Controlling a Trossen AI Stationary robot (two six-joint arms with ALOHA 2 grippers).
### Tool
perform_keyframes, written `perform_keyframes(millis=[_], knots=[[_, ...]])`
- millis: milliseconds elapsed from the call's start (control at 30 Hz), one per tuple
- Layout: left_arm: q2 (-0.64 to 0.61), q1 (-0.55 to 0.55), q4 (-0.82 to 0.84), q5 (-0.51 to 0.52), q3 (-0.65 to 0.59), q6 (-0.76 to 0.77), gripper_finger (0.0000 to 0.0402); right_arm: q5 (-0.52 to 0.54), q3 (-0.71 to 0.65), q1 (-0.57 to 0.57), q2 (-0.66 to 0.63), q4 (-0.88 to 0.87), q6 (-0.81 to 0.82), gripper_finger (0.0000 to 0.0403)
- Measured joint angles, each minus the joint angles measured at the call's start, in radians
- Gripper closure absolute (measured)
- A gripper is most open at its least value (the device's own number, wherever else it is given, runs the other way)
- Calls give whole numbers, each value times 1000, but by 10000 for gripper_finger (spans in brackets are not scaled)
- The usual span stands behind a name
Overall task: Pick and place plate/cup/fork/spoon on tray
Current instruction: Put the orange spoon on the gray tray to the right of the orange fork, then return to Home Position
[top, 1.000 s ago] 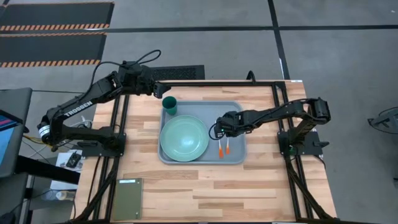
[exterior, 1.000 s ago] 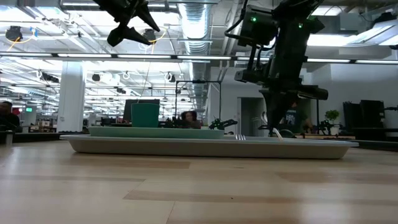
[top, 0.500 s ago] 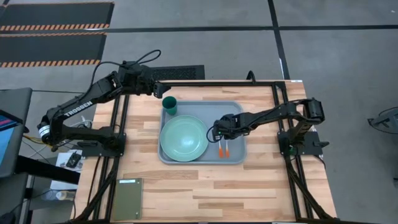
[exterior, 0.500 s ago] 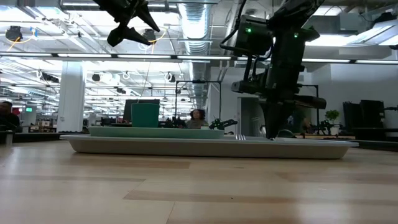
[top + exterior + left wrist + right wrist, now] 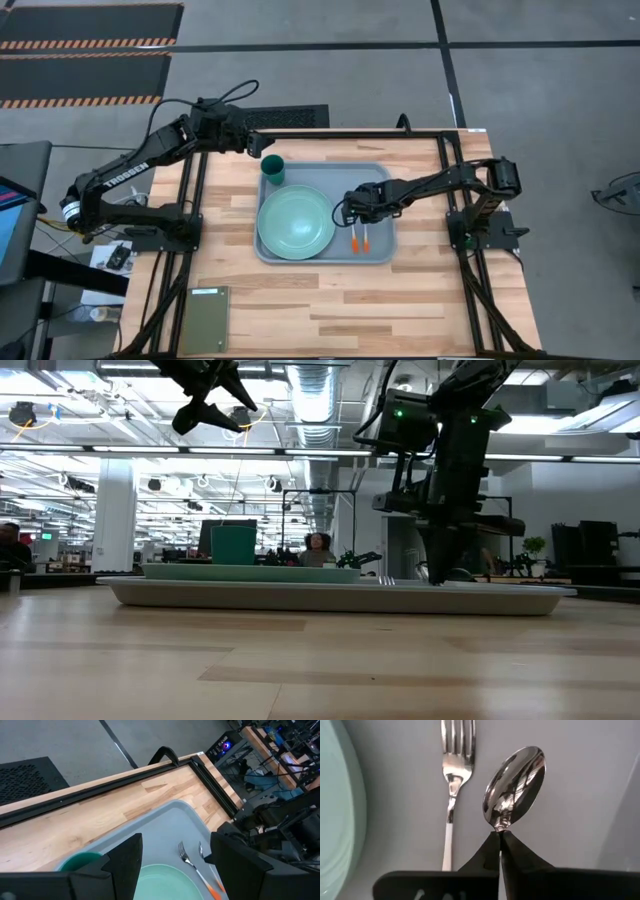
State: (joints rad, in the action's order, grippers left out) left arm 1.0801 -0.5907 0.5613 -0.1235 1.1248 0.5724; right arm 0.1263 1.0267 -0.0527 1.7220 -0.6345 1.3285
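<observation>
Nothing much has shifted since half a second ago: the right gripper [image 5: 500,842] stays low over the tray [image 5: 379,176], fingers pinched on the spoon [image 5: 514,787] at its neck. Beside it lies the fork [image 5: 454,772], next to the plate [image 5: 295,222]. The left gripper [image 5: 172,865] hangs spread wide above the cup [image 5: 273,169].

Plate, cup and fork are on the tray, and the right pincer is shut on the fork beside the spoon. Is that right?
Not quite: the right pincer is shut on the spoon, not the fork, which lies free beside it. The right wrist view shows this. The plate and cup are on the tray, as the high view shows.
</observation>
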Motion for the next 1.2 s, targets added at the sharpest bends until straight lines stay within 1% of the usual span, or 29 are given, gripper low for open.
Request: perform_keyframes(millis=[333, 733, 1033, 1200], knots=[[0, 0, 0, 0, 0, 13, 181, 1, 0, 0, 0, -11, 0, 359], [0, 0, 0, -1, 0, 15, 181, 3, 0, -5, 0, -24, 14, 354], [0, 0, 0, -1, 0, 15, 181, 6, 0, -38, 0, -24, 6, 324], [0, 0, 1, -1, 0, 15, 181, 7, 0, -49, 0, -26, -5, 319]])
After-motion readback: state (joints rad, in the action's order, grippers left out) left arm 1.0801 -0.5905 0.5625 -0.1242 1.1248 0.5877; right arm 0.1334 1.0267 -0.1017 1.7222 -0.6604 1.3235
